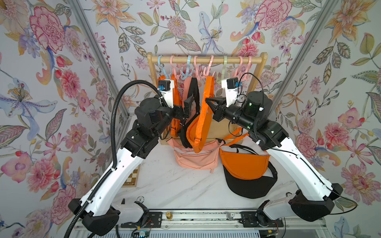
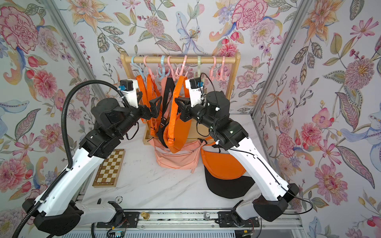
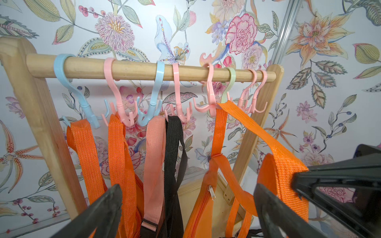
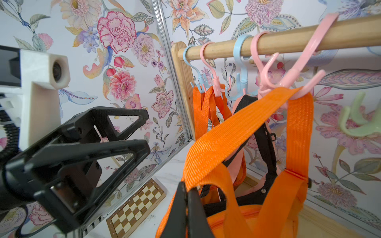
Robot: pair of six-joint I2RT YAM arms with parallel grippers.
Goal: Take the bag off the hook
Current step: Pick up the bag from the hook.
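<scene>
Right hand (image 1: 207, 100) pinches the orange strap (image 1: 208, 87), whose length runs toward 12 o'clock to the pink hook (image 1: 209, 66); left hand (image 1: 189, 107), spread, hovers at its 9 o'clock.

Bright even light, soft shadows, wide-angle edge bending, blurred near foreground

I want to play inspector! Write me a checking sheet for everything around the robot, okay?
Surface: white marble-look tabletop, grey veins.
Job's things: orange bag strap looped over a pink plastic hook on the wooden rail; other bags hang alongside.
Clutter: folded wooden chessboard; orange bag lying on a black bag.
Grippers: right gripper shut on the orange bag strap; left gripper open, holding nothing.
Cables: black ribbed hose along the left arm; thin black wire by the right wrist.
Surroundings: flowery wallpaper walls.
</scene>
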